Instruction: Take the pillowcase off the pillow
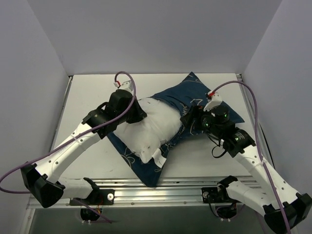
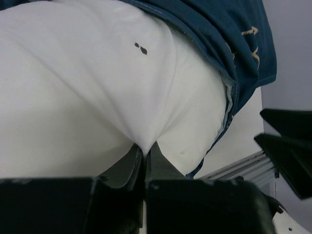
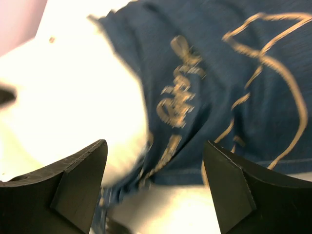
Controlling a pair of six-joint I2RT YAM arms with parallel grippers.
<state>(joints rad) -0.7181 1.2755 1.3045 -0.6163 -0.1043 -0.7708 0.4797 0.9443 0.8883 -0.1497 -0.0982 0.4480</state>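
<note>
Pinching a fold of the pillow (image 2: pixel 73 87) between fully closed jaws at the left gripper (image 2: pixel 145 148), with white cloth drawn into a tight crease rising from the fingertips. Just beyond that pinch and to its right, the rolled-back hem of the pillowcase (image 2: pixel 243 44), bunched over the pillow's far end. From above, the same left gripper (image 1: pixel 139 114) bearing on the bare white bulge, with navy cover spread beneath it on the counter (image 1: pixel 87 92) and wrapped over the end nearer the right gripper (image 1: pixel 189 121).

Standing wide open at the right gripper (image 3: pixel 155 145), holding nothing. Straight ahead between its jaws, the pillowcase (image 3: pixel 219 73) edge with cream script, and white pillow just to the left of it. View blurred, so no telling whether cloth is touched.

Judged as the step in hand: taking hold of the cover's open edge. Best done by anchoring with the left pinch and closing the right jaws on navy cloth alone, hem only, with no white underneath. Then drawing away from the left gripper, low along the counter. Worth guarding against: the thin white pinch slipping, or both layers caught together and the whole pillow dragged along.
</note>
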